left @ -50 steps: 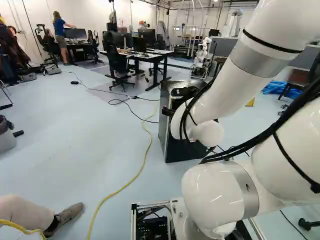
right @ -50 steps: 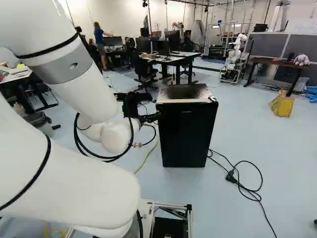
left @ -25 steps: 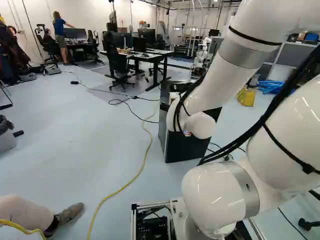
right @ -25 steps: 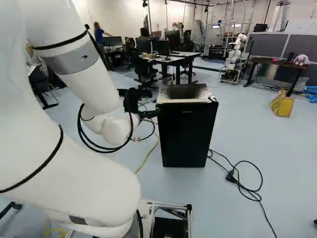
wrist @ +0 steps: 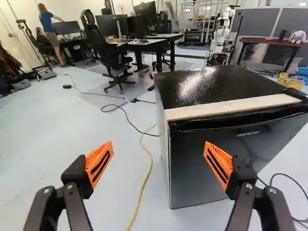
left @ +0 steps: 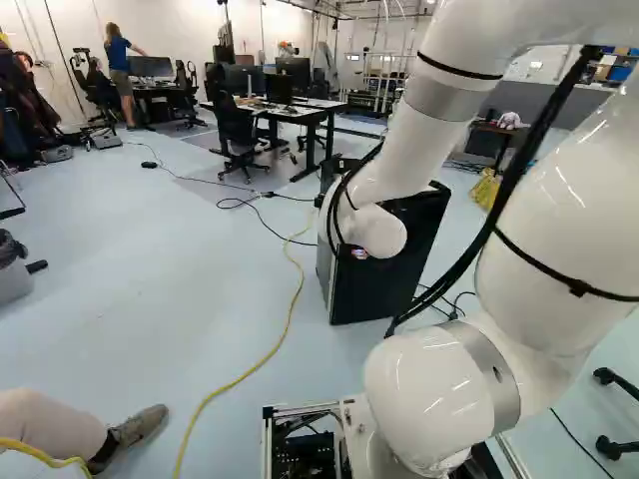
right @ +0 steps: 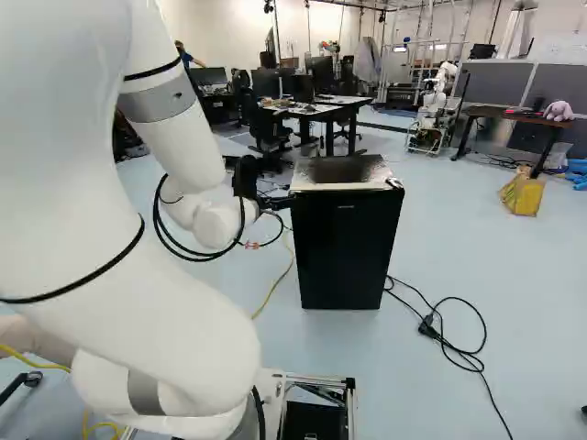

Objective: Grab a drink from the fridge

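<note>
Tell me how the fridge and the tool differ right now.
The fridge looks shut, while the tool is open, its orange pads standing well apart. The fridge is a big box with a plain dark front; the tool is much smaller, with two fingers. The fridge stands on the floor, while the tool is held above it by the arm. Both are largely black.

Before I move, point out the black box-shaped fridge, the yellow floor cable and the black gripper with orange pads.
Black fridge (right: 344, 247), right base view: front door.
Yellow cable (wrist: 151, 163), wrist view: stretch beside fridge.
Black gripper (wrist: 158, 143), wrist view: midway between fingertips.
</note>
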Available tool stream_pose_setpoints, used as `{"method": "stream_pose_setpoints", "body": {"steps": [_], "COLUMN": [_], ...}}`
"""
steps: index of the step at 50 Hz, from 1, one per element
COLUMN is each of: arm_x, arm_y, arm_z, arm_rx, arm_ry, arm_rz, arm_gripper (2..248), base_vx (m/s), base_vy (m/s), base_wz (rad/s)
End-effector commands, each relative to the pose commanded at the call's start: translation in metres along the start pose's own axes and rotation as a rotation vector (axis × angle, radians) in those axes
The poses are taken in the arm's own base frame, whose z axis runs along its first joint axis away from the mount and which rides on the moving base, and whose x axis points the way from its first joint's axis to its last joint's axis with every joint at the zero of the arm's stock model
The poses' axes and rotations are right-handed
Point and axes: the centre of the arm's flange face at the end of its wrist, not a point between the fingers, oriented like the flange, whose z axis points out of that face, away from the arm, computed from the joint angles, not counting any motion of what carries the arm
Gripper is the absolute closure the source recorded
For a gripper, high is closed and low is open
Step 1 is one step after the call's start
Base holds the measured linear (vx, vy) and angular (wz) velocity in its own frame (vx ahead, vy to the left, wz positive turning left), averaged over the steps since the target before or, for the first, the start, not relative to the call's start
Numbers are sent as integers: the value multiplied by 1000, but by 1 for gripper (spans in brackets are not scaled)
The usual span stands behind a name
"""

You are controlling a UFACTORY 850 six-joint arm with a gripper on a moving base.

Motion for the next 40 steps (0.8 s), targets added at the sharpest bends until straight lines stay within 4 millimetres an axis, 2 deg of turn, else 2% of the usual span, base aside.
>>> {"method": "stream_pose_setpoints", "body": {"steps": [20,40], "arm_x": [-6,-19], "arm_y": [-14,-18], "arm_z": [38,50], "arm_rx": [-67,-151], "arm_ry": [0,17], "arm_rz": [45,82], "arm_gripper": [3,3], "base_vx": [0,0], "base_vy": [0,0], "base_wz": [0,0]}}
